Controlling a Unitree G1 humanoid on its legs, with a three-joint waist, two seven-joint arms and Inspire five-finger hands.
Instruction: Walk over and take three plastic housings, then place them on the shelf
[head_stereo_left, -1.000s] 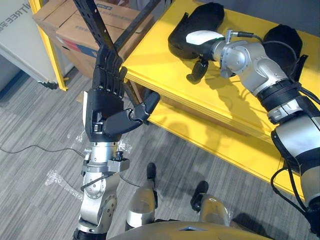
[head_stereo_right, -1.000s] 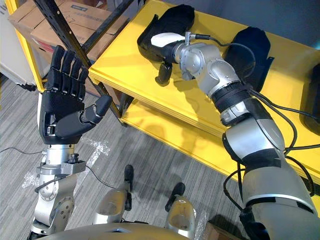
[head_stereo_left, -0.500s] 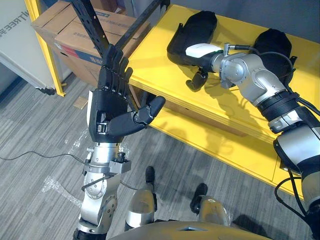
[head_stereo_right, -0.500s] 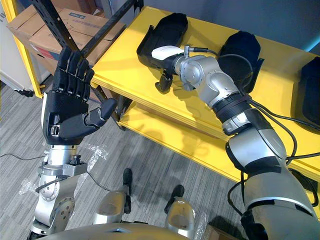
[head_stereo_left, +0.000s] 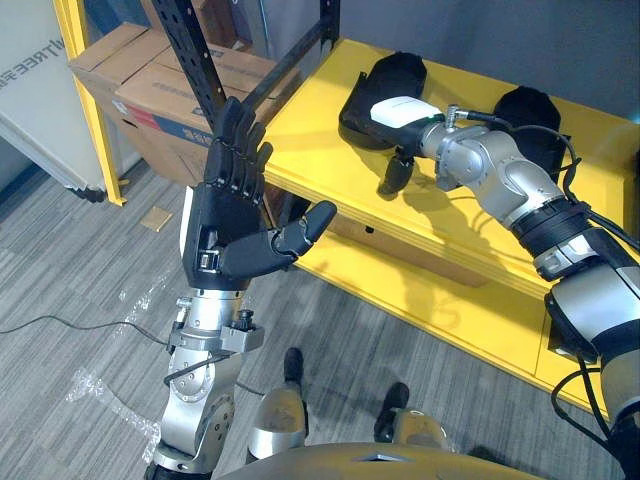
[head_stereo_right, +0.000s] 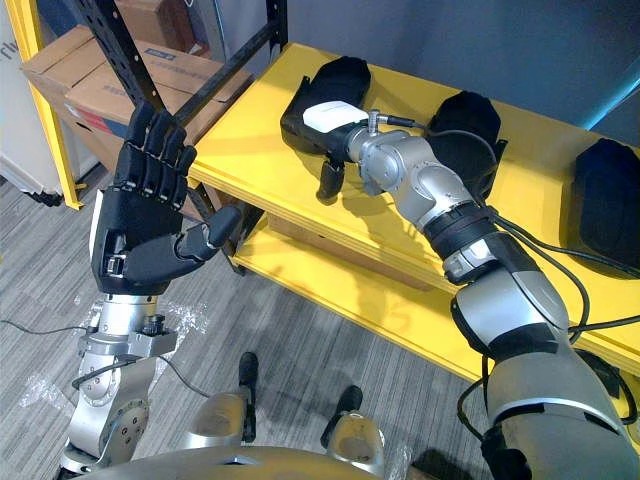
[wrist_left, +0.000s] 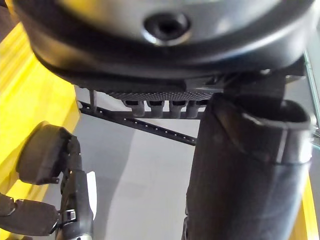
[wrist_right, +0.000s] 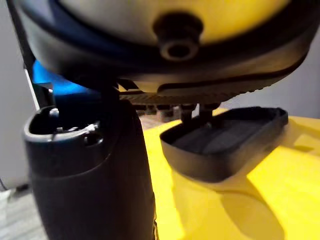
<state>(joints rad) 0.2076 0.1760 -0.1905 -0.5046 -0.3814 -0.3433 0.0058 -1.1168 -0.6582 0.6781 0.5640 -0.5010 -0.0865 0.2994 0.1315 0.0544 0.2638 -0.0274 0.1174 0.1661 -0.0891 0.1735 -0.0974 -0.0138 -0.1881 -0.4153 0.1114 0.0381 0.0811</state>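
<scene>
Three black plastic housings lie on the yellow top shelf (head_stereo_right: 250, 150): one at the left (head_stereo_right: 340, 80), one in the middle (head_stereo_right: 465, 115) and one at the right (head_stereo_right: 605, 195). My right hand (head_stereo_right: 327, 117), with a white cover on its back, lies open on the left housing (wrist_right: 225, 145). Its fingers (wrist_right: 195, 107) reach over that housing's rim, and the thumb (head_stereo_right: 329, 181) hangs down over the shelf board. My left hand (head_stereo_left: 225, 225) is raised in front of the shelf's left corner, open and holding nothing.
A black perforated rack post (head_stereo_left: 195, 60) stands at the shelf's left corner. Cardboard boxes (head_stereo_left: 140, 75) sit behind it on the floor. A lower yellow shelf (head_stereo_left: 430, 290) juts out below the top one. Grey wood-look floor lies to the left.
The whole picture has shifted, so the camera has moved. My right hand stays on the left housing and my left hand stays raised and open.
</scene>
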